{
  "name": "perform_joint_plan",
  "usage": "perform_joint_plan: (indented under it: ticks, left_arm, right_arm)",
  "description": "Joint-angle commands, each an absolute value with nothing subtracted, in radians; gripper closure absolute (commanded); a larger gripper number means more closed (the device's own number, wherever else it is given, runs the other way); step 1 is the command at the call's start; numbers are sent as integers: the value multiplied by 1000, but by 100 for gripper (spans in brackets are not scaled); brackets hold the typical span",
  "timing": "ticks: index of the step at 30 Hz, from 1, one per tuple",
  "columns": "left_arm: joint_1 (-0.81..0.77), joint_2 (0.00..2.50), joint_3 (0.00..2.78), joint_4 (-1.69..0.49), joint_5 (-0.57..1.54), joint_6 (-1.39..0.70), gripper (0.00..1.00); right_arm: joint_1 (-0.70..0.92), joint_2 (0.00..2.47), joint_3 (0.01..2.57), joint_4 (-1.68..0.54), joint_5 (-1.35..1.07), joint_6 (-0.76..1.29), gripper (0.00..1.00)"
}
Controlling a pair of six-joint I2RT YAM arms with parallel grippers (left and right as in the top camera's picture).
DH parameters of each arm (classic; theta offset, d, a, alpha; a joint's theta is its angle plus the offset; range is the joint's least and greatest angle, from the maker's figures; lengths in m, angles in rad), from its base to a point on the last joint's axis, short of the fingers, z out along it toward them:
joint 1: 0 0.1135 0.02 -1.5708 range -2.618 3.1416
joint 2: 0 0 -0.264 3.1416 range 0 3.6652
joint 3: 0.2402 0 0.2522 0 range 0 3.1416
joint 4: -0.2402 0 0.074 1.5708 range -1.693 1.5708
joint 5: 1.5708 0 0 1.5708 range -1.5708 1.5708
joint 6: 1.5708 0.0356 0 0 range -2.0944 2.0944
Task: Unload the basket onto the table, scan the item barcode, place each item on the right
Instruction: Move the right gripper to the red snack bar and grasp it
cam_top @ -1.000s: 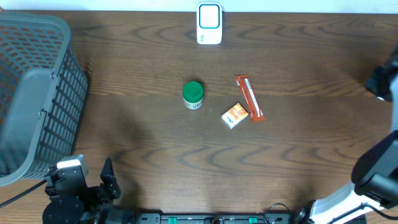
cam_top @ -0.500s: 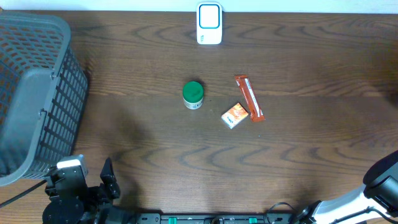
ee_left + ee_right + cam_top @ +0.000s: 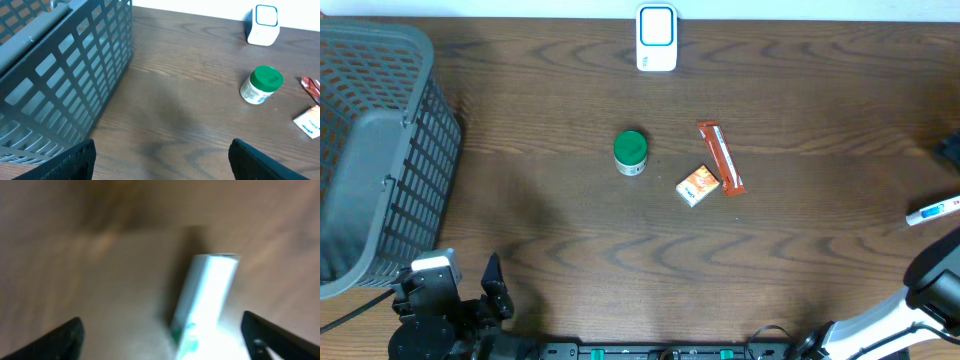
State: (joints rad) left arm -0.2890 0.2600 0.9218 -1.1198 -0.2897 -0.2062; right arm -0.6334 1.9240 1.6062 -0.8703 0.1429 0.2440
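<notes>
Hovering with right gripper [image 3: 167, 339] spread wide, pinching nothing, over white tube [image 3: 205, 300] lying loose well right of the scanner [image 3: 657, 38]. Parked with left gripper [image 3: 162, 160] spread, empty. Could knock it off the table [image 3: 570, 250] edge with 1 skewed grab.

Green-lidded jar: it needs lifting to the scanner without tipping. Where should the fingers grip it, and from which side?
Grip the green-lidded jar across its white body, just under the lid, coming down from above. It seems to stand upright, is round, and sits apart from the orange packet, leaving both sides free.
</notes>
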Motion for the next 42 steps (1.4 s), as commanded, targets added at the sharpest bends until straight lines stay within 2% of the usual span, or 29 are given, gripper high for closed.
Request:
perform_joint_plan:
  ticks: [1, 12, 16, 23, 26, 30, 42]
  left_arm:
    - [-287, 266, 917, -1122, -286, -208, 15]
    - [-287, 266, 917, -1122, -286, -208, 15]
    - [-287, 266, 917, -1121, -286, -208, 15]
    - [-287, 266, 917, -1122, -286, -208, 14]
    - [-287, 266, 917, -1122, -286, -208, 15]
    - [-287, 266, 917, -1122, -286, -208, 15]
    - [-287, 266, 917, -1122, -286, -208, 15]
  right_arm:
    - [-499, 1924, 1636, -870, 54, 190, 1]
    - [46, 1938, 1636, -809, 59, 163, 1]
    - [163, 1946, 1636, -788, 25, 203, 1]
    - [210, 2044, 1635, -838, -44, 200, 1]
    - [210, 2078, 1635, -873, -99, 174, 7]
    - [210, 2090, 1634, -925, -153, 159, 11]
    - [189, 2094, 1569, -1029, -173, 94, 12]
